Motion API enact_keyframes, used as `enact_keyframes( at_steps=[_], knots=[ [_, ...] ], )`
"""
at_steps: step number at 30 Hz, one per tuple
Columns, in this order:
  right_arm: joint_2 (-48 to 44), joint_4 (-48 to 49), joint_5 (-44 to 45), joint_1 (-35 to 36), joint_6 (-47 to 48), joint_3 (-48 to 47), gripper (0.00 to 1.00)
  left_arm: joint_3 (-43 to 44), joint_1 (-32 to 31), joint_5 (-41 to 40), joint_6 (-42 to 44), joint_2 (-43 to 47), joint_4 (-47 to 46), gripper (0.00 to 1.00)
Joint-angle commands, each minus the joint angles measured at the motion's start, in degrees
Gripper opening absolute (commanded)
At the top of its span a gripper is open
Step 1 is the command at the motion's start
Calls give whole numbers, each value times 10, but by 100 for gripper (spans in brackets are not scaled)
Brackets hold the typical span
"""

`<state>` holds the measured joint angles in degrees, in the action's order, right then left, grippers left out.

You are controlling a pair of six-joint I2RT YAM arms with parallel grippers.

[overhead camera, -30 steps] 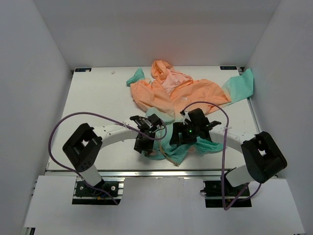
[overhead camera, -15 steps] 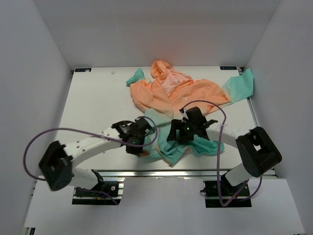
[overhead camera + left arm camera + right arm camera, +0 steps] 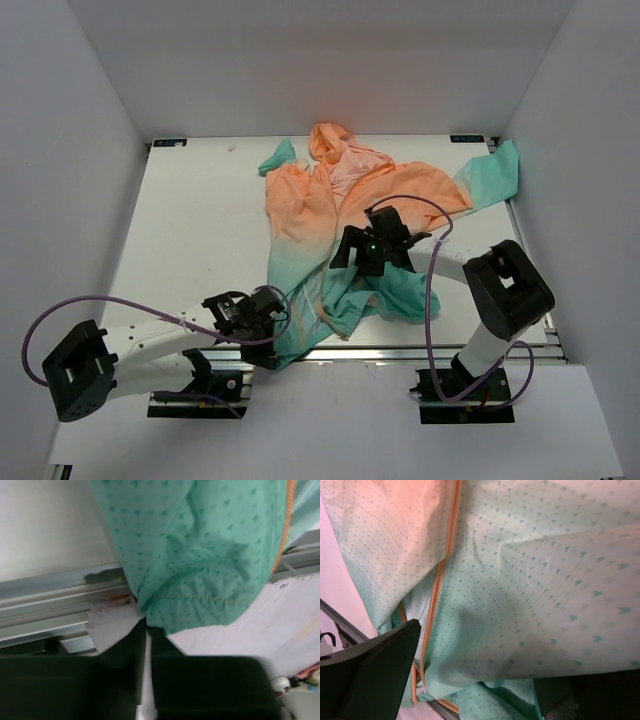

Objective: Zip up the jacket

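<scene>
**Desk:** Where is the jacket (image 3: 340, 200), and why is it held that way?

**Photographer:** It is spread on the counter (image 3: 190, 220), peach hood (image 3: 335, 150) at the far side and teal hem (image 3: 200, 580) drawn to the near edge. The left pincer (image 3: 268, 325) is clamped on that hem at its left corner, jaws narrowed to a slit on the cloth. My reading is that it pins the bottom taut so the front can be lined up; that is a judgement.

**Desk:** And the other arm?

**Photographer:** The right pincer (image 3: 362, 252) hangs over the middle of the garment, jaws wide and holding nothing. It looks placed to hunt for the zipper (image 3: 444, 565), which is not yet closed, since the two fronts lie apart.

**Desk:** What do the wrist cameras add?

**Photographer:** The overhead view gives the whole layout but hides both grips. The left wrist shows the cloth pinched between the fingers (image 3: 131, 645) and the hem bulging past the metal rail (image 3: 50, 600) at the counter's edge. The right wrist shows the orange zipper tape running down between a pale panel and a teal one, close under the open jaws. No slider is visible in any view; I cannot tell where it sits.
</scene>
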<state>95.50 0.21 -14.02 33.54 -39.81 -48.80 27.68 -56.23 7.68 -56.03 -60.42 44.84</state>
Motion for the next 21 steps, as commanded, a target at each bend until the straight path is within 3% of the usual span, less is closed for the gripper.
enact_keyframes(
  at_steps=[1, 4, 6, 10, 14, 18, 21],
  knots=[
    [8, -25, 47, -2, 4, 4, 89, -1, -7, 41, -23, -7, 8, 24],
    [-22, -80, 36, -1, 36, -2, 89, 49, -8, 39, -8, -7, 41, 65],
    [-79, -129, 39, 3, 63, 3, 89, 110, -8, -2, 12, -12, 104, 75],
    [-208, -250, 127, 5, 95, 4, 89, 277, -8, -107, 36, -50, 180, 96],
    [-275, -329, 194, 2, 119, -43, 89, 400, 0, -215, 65, -133, 165, 98],
    [-207, -325, 205, 0, 152, -109, 89, 548, 100, -255, 122, -267, 143, 98],
    [-132, -303, 212, -15, 162, -164, 89, 582, 181, -226, 186, -325, 79, 98]
  ],
)
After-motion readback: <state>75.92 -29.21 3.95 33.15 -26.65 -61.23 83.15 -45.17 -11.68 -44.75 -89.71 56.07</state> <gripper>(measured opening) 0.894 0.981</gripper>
